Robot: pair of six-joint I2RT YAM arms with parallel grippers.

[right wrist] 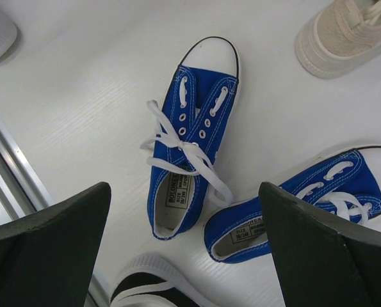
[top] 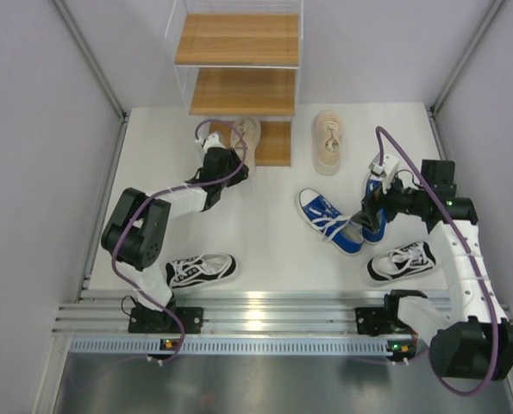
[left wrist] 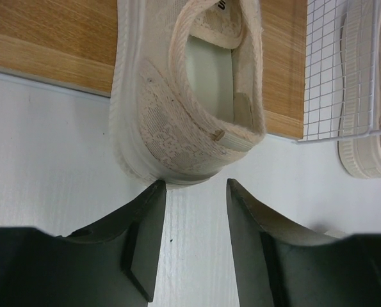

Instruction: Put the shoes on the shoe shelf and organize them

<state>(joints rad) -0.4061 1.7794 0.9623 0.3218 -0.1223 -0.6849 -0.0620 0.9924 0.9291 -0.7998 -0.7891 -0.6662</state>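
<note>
The shelf (top: 237, 39) has light-brown, wood-grained boards in a thin white wire frame. The cream shoe on the shelf (left wrist: 190, 96) is beige lace-like fabric with an off-white sole and a pale grey-green insole; the second cream shoe (top: 328, 141) matches it. The blue shoe (right wrist: 193, 137) and the second blue shoe (right wrist: 305, 198) are bright blue with white laces, stitching and soles. The left patterned shoe (top: 201, 270) and the right patterned shoe (top: 403, 261) are black-and-white with white soles. The tabletop (top: 273, 250) is white.
</note>
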